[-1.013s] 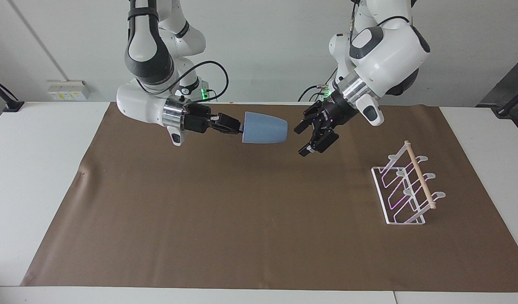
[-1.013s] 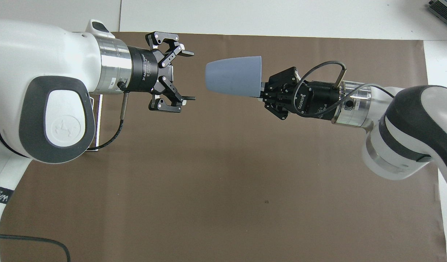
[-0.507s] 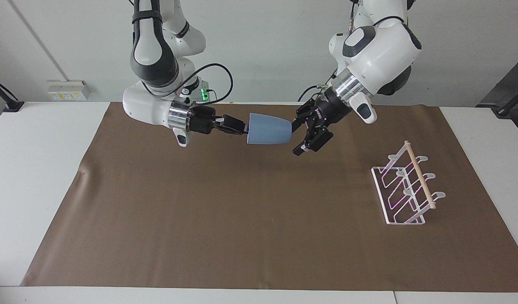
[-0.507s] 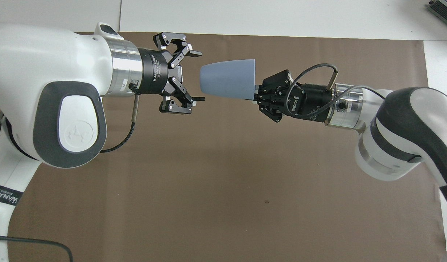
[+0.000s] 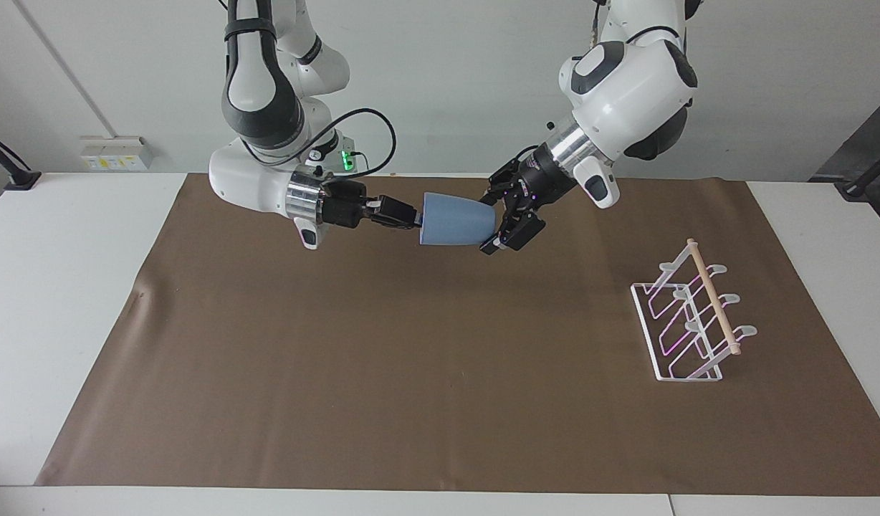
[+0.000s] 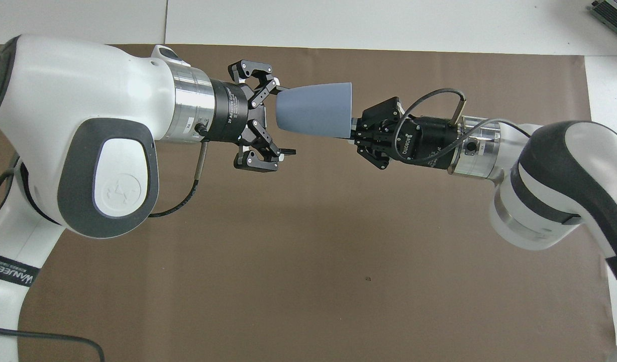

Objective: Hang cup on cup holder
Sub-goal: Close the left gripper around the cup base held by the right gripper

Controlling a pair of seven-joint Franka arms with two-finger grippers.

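Note:
The pale blue-grey cup [image 5: 454, 218] [image 6: 316, 109] lies on its side in the air over the brown mat, close to the robots' end. My right gripper [image 5: 413, 216] [image 6: 355, 133] is shut on its wide rim. My left gripper [image 5: 491, 223] [image 6: 282, 120] is open, and its fingers straddle the cup's narrow base, one finger on each side. The white wire cup holder [image 5: 691, 319] with a wooden dowel along its top stands on the mat toward the left arm's end. In the overhead view it is hidden under the left arm.
A brown mat [image 5: 411, 373] [image 6: 308, 261] covers most of the white table [image 5: 67, 287]. A black cable [image 6: 436, 100] loops over the right wrist.
The left gripper has moved toward the cup and its open fingers now reach around the narrow base. The right gripper carried the cup slightly toward it, then held still.

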